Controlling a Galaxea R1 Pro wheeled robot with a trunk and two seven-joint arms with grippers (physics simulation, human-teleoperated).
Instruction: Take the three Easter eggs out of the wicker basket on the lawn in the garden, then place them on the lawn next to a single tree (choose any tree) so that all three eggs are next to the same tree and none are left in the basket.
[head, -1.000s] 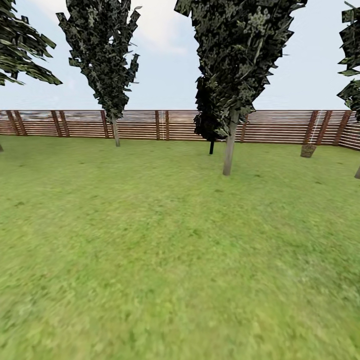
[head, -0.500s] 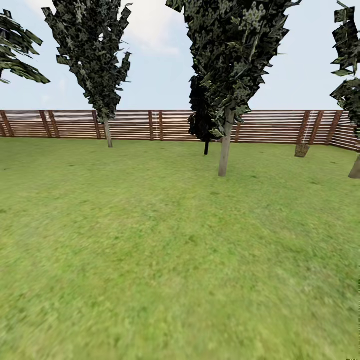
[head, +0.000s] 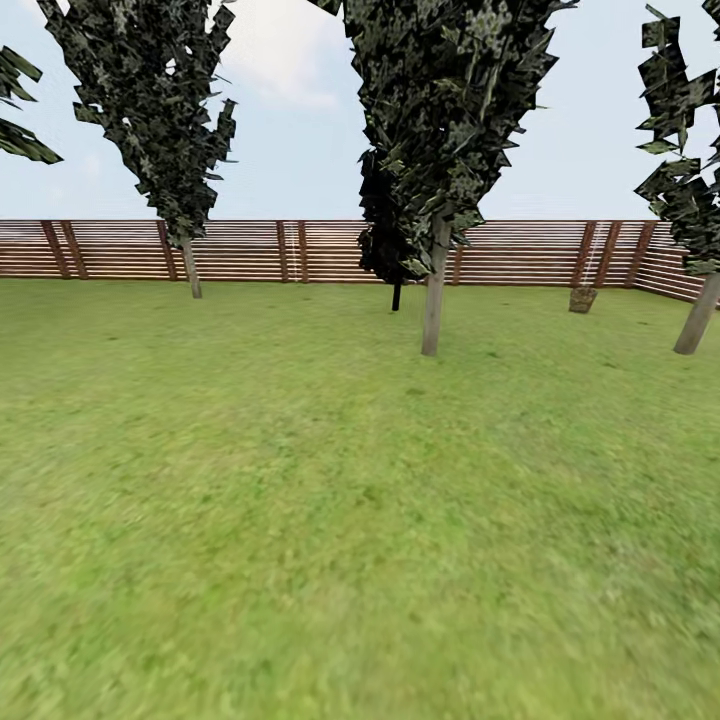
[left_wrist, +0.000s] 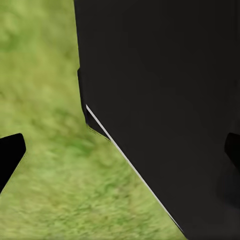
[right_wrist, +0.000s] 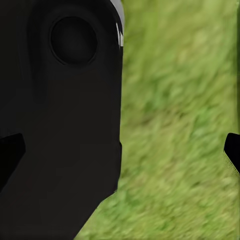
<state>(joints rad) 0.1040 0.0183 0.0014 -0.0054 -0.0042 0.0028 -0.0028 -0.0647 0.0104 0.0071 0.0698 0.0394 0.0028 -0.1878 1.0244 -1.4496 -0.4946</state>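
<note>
Four trees (head: 432, 300) on lawn (head: 300, 500), slatted fence (head: 250, 250) behind, no legible writing, both hands' spread indiscernible

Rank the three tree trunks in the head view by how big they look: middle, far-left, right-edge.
1. Middle trunk, though it also stands nearer.
2. Right-edge trunk; cropped crown makes this unsure.
3. Far-left trunk, thinnest and by the fence.

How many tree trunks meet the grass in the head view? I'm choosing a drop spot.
4: left trunk by the fence, middle trunk nearest, dark one behind it, right-edge trunk. Others may stand outside the frame.
</note>
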